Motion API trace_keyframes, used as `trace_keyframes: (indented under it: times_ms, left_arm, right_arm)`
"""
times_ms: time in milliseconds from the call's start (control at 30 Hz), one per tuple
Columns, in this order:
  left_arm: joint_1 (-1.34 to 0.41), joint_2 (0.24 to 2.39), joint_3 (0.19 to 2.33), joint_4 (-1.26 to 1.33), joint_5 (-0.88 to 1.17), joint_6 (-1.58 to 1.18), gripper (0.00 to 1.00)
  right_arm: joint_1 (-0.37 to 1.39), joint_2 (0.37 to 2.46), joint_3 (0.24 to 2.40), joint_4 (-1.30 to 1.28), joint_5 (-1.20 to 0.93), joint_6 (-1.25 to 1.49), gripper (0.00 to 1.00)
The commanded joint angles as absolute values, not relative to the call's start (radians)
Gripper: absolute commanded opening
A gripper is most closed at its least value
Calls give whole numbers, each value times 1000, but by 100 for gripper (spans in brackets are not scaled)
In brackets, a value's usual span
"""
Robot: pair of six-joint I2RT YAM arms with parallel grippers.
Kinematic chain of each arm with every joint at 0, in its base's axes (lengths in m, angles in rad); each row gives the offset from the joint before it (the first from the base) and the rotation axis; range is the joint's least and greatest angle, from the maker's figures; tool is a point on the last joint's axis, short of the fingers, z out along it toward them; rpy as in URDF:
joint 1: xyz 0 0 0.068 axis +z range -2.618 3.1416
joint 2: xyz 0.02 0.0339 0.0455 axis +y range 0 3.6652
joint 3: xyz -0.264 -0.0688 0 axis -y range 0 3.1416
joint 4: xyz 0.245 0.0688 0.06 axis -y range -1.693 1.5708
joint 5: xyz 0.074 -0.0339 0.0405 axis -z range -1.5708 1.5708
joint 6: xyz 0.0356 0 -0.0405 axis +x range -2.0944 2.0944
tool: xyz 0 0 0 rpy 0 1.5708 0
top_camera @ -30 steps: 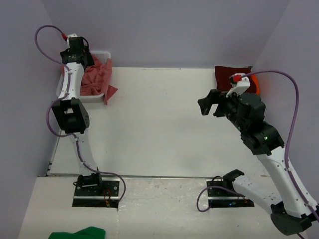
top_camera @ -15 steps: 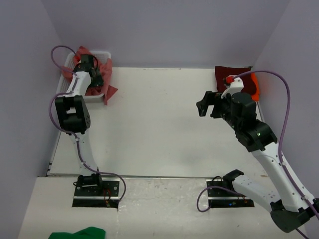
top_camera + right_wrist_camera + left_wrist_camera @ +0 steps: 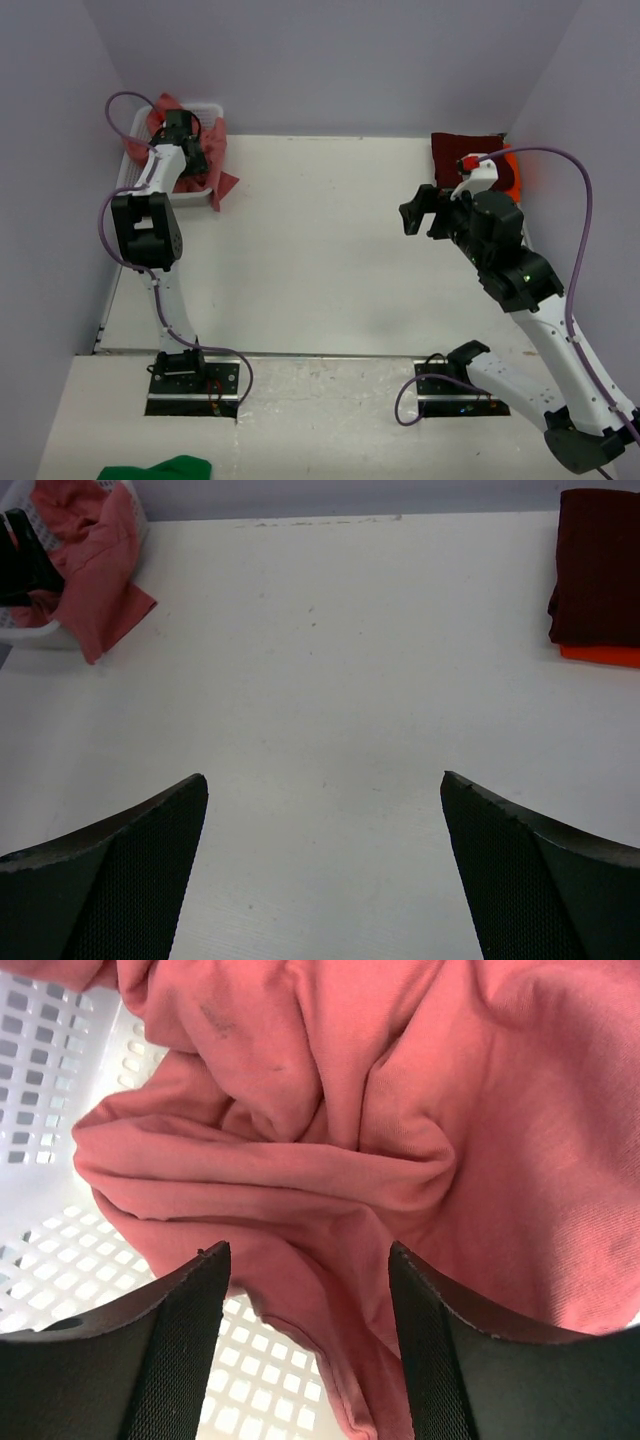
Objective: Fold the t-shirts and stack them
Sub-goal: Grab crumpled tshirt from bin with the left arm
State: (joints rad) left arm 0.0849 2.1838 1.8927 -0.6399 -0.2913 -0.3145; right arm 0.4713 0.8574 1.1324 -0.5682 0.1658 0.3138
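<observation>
A 2-armed robot at a white counter (image 3: 320, 250), seen from above. The step in hand looks like the pickup of the last unfolded shirt.

The left arm reaches to the far left corner, where a white mesh basket (image 3: 205, 104) holds a crumpled rose t-shirt (image 3: 330, 1110), part of which spills over the basket's near rim onto the counter. The left end effector (image 3: 305, 1255) is spread open and grips nothing. Its 2 black fingers are poised just above a thick ridge of rose fabric, which lies directly between and slightly ahead of them. Whether the fingers already touch the cloth cannot be told.

The next move likely calls for pressing down into that ridge and closing on enough fabric to lift the shirt clear of the basket wall.

At the far right corner, a folded maroon t-shirt (image 3: 600, 560) rests on top of a folded orange t-shirt (image 3: 600, 656), so 2 of the 3 shirts seem done. The right end effector (image 3: 322, 780) hovers wide open over bare counter, holding nothing, well apart from the stack and from the basket.
</observation>
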Motion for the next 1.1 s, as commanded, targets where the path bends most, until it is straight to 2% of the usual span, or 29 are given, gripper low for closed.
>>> trace_keyframes:
  times_ms: [0, 100, 300, 400, 433, 500, 533, 800, 1033, 1067]
  left_arm:
    - [91, 2148, 1907, -657, -285, -345, 66]
    - [91, 2112, 1862, -638, -284, -347, 65]
    - [91, 2106, 1858, -653, -276, -354, 51]
    - [91, 2103, 1861, -653, -268, -362, 32]
    - [91, 2102, 1862, -653, -271, -364, 19]
    - [92, 2106, 1882, -663, -288, -362, 4]
    - [92, 2111, 1891, -667, -296, -362, 0]
    - [101, 2069, 2034, -615, -275, -295, 0]
    - [101, 1792, 1870, -197, -180, -171, 0]
    - [101, 1763, 1824, -149, -111, -160, 0]
  right_arm:
    - [477, 862, 1132, -549, 187, 304, 99]
    - [477, 871, 1141, -555, 183, 305, 99]
    - [477, 865, 1129, -551, 189, 304, 99]
    - [477, 864, 1123, -546, 193, 301, 99]
    - [479, 865, 1121, -545, 192, 301, 99]
    - [479, 874, 1117, -545, 192, 301, 99]
    - [479, 877, 1115, -545, 187, 301, 99]
    - [479, 926, 1103, -535, 153, 313, 99]
    - [480, 959, 1101, -523, 144, 316, 99]
    - [480, 962, 1101, -525, 144, 319, 99]
